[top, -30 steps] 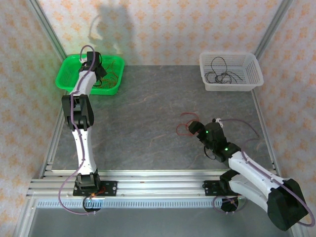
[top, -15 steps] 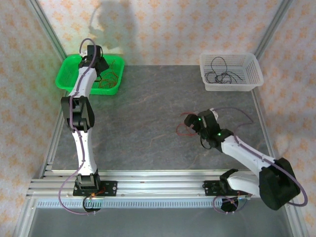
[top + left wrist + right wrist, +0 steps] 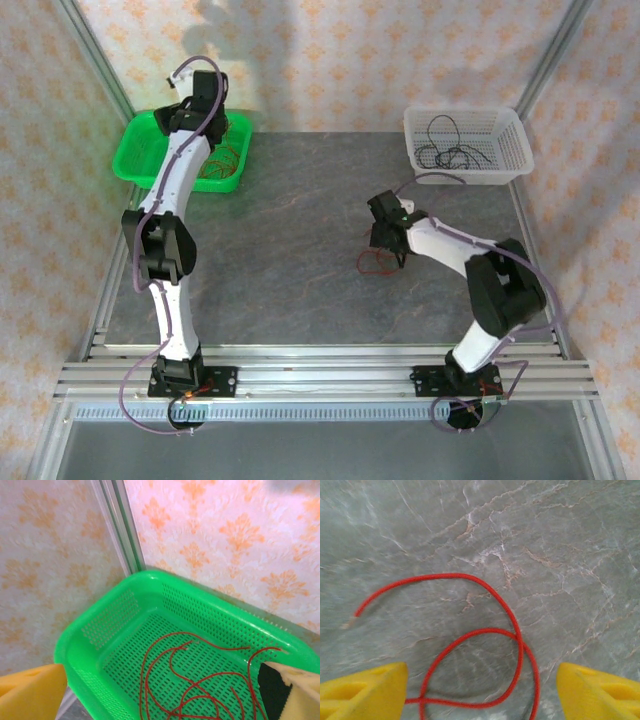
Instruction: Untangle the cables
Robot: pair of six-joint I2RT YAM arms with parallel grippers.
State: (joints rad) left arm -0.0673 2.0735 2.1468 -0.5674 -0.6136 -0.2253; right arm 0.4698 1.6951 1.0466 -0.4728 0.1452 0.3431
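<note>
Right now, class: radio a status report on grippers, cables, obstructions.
Left gripper open over green plastic basket of thin red cables. Right gripper open astride red cable loop on grey table. Black cables in white basket. Nothing blocking.

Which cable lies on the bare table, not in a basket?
The looped red cable under the right gripper; other red cables lie in the green basket, black ones in the white basket.

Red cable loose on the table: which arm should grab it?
Right. The right gripper hangs open directly over the red cable, its jaws either side of it. The left gripper is far off over the green basket.
</note>
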